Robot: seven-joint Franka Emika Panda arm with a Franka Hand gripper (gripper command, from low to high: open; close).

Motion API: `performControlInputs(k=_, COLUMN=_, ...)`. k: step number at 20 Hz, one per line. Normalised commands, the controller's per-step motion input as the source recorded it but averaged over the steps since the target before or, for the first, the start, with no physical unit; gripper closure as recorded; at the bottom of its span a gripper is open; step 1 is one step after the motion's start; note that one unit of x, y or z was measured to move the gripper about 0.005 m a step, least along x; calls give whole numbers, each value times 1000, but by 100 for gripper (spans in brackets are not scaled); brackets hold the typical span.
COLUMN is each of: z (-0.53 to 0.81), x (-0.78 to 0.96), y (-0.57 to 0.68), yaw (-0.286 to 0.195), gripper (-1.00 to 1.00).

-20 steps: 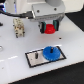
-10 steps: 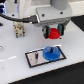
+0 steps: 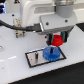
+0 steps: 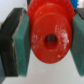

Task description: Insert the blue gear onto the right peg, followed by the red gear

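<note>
Above the plate (image 3: 45, 56) I have the gripper (image 3: 58, 41) clamped on the red gear (image 3: 58, 40), which hangs just over the blue gear (image 3: 50, 52). Blue lies flat toward the exterior view's right end of the plate, and I judge it already seated on the right peg, whose dark top I can see in blue's centre hole. The other peg (image 3: 37, 53) stands bare toward the exterior view's left. So the first half looks done, and the step in hand is bringing red down onto the same peg.

My next move calls for lining the red gear's bore up over the centre of blue, then a straight descent with the gear kept level, and letting go only once it sits down on the blue one. From the exterior view, red seems slightly off toward the right of blue's centre, so I would judge a small sideways correction is needed first; the angle makes that uncertain.

The wrist view shows the grip itself more closely: the pads (image 4: 21, 42) press the red gear (image 4: 50, 40) from two opposite sides, and its centre hole (image 4: 52, 42) faces the camera, open and unobstructed. It shows nothing of plate or peg. Only the exterior view gives me height and position over the plate.
</note>
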Motion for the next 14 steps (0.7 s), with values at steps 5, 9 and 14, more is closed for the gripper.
performControlInputs(k=5, z=-2, x=494, y=-101, yaw=0, gripper=100)
performControlInputs(k=9, z=-57, x=315, y=-108, yaw=0, gripper=100)
performControlInputs(k=14, z=29, x=169, y=-106, yaw=0, gripper=100)
